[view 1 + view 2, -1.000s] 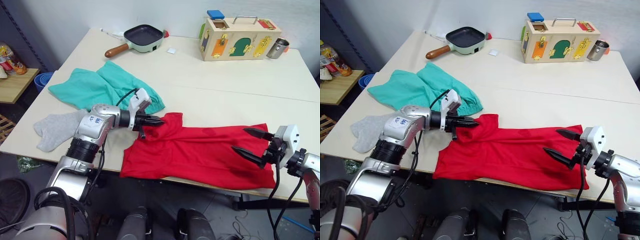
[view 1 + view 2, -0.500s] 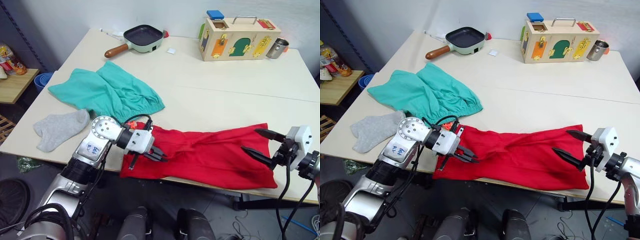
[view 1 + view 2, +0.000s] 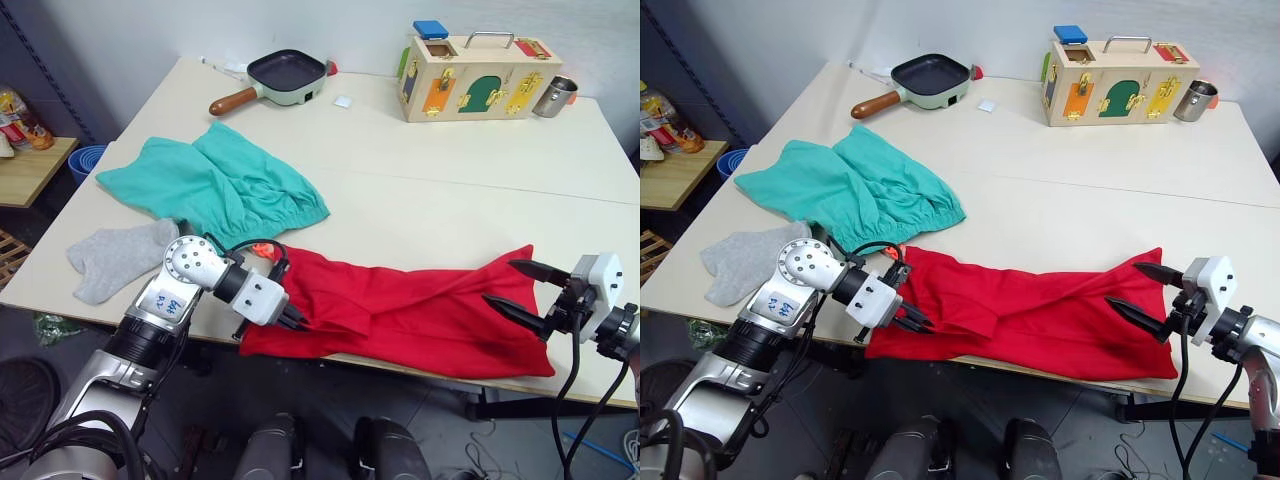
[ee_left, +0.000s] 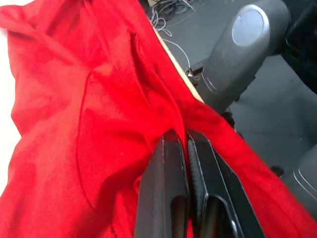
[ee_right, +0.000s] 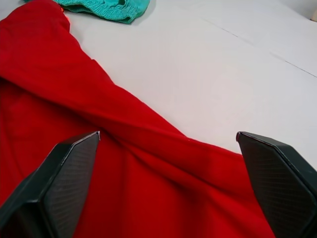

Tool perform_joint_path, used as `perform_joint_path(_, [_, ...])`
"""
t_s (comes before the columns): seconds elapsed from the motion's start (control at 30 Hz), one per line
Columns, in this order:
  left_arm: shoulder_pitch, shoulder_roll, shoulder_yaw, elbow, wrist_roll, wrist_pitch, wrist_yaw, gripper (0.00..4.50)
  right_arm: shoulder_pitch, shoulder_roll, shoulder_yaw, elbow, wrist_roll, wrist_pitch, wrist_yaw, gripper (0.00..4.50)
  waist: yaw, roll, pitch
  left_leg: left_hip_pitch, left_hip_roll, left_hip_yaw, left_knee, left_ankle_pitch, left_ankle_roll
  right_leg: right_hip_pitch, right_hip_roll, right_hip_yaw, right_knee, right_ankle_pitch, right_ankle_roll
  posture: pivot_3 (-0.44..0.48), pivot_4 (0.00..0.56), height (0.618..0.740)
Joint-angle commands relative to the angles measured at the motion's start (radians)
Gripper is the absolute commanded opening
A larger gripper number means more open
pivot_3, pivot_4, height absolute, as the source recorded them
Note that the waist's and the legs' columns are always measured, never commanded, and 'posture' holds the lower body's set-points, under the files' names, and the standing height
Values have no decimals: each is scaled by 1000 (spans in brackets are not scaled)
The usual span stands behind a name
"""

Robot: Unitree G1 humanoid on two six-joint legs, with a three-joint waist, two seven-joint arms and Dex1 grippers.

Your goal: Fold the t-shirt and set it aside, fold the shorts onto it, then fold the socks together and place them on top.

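Lying as a long red band along the near table edge, the t-shirt, long axis running straight from left gripper to right gripper. Pinching the shirt's left end at the table edge, left fingers pressed together on a fold of red cloth. Hovering spread wide at the opposite end, right fingers, cloth directly ahead and beneath, apparently not touching. Resting beyond the left gripper, the shorts; farther out on that arm's outer side, the socks.
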Motion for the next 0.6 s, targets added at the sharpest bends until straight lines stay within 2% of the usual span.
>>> perform_joint_path(0.03, [21,-4,25,-57,-38,83,32,23,-28,-30,-25,-7,31,66,-25,4500,0,0,0,0,0,0,0,0,0,0,0,0,0,0,0,0,150,740])
perform_joint_path(0.17, [49,8,76,-137,-119,265,68,859,-111,-81,0,39,12,129,-18,4500,-3,0,0,0,0,0,0,0,0,0,-1,0,1,0,0,0,150,740])
perform_joint_path(0.23, [62,24,118,-173,-180,361,79,1487,-180,-110,29,107,-25,119,-11,4500,-9,0,0,0,0,-1,0,0,0,0,-1,0,1,0,0,0,150,740])
perform_joint_path(0.37, [98,64,210,-245,-301,568,117,2708,-406,-179,145,366,-134,74,58,4500,-27,1,0,0,0,0,0,0,0,0,0,0,1,0,0,0,150,740])
perform_joint_path(0.53, [151,28,294,-313,-375,666,231,4303,-719,-207,331,791,-350,-110,156,4500,-33,2,1,1,0,0,0,0,0,0,0,0,1,0,0,0,150,740])
perform_joint_path(0.6, [172,17,310,-337,-381,665,257,4459,-814,-209,387,913,-419,-167,195,4500,-29,2,1,0,0,0,-1,0,0,0,0,0,1,0,0,0,150,740])
